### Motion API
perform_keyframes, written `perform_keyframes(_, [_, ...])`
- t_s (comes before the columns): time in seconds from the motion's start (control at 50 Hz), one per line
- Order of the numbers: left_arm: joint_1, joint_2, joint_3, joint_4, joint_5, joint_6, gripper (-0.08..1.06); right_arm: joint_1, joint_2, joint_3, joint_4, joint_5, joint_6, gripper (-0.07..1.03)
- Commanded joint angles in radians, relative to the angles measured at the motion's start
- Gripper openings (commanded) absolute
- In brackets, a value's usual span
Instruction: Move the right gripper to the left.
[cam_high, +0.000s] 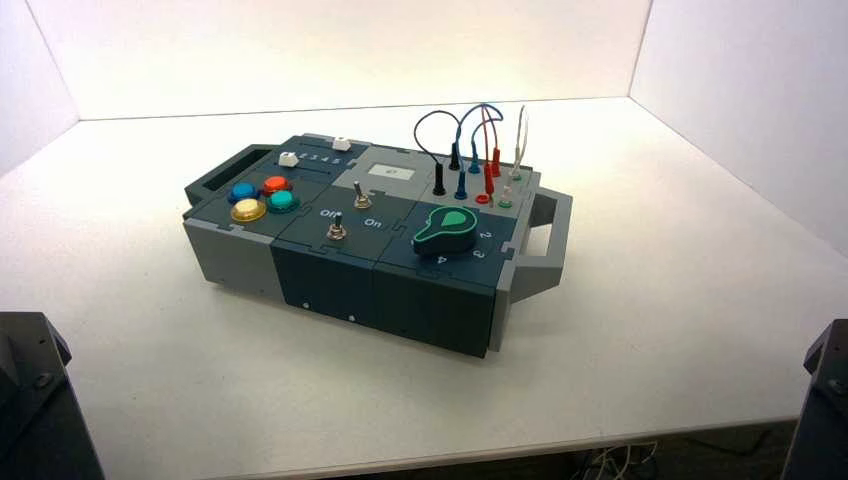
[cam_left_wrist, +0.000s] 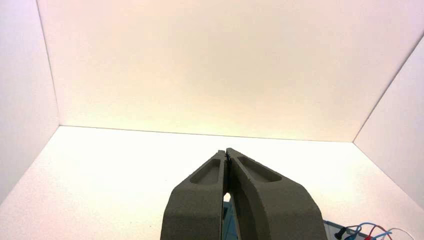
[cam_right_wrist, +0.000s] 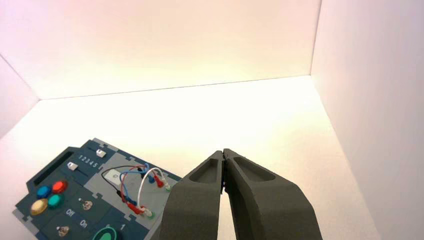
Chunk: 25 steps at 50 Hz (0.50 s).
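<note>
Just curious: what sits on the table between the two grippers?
In the high view, only the box lies between the left gripper and right gripper, farther back.

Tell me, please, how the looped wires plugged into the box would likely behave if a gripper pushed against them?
The wires arch in thin loose loops, so they would probably bend aside rather than resist. Their plugs stand upright in sockets, so a hard sideways push might tilt or unseat one. The box looks broad and flat, unlikely to tip.
</note>
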<state>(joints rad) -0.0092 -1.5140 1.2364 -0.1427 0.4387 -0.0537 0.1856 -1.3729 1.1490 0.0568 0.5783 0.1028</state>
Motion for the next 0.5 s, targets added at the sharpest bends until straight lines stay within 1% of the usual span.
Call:
perform_keyframes(0.02, [-0.005,0.014,-0.02,-0.003,-0.011,-0.005,-0.03,0.028,0.08,-0.048,0.029,-0.029,-0.015,-0.02])
perform_keyframes(0.08, [-0.005,0.015,-0.018,-0.003,-0.011,-0.005,-0.03,0.061,0.138,-0.069,0.049,-0.066,-0.02,-0.02])
perform_keyframes(0.16, [-0.005,0.017,-0.018,-0.002,-0.011,-0.005,-0.03,0.115,0.215,-0.103,0.057,-0.112,-0.02,-0.02])
perform_keyframes(0.26, [-0.005,0.017,-0.018,-0.003,-0.012,-0.005,-0.03,0.229,0.377,-0.196,0.055,-0.169,-0.02,-0.02])
perform_keyframes(0.3, [-0.005,0.017,-0.017,-0.002,-0.012,-0.005,-0.03,0.256,0.428,-0.232,0.055,-0.178,-0.02,-0.02])
perform_keyframes(0.4, [-0.005,0.017,-0.017,-0.003,-0.011,-0.005,-0.03,0.351,0.572,-0.347,0.057,-0.181,-0.018,-0.02])
perform_keyframes(0.42, [-0.005,0.017,-0.017,-0.002,-0.011,-0.005,-0.03,0.364,0.588,-0.359,0.057,-0.181,-0.018,-0.02])
perform_keyframes(0.48, [-0.006,0.017,-0.018,-0.003,-0.011,-0.005,-0.03,0.433,0.675,-0.436,0.057,-0.181,-0.018,-0.02])
perform_keyframes(0.5, [-0.005,0.017,-0.017,-0.003,-0.011,-0.005,-0.03,0.443,0.69,-0.449,0.057,-0.181,-0.018,-0.02])
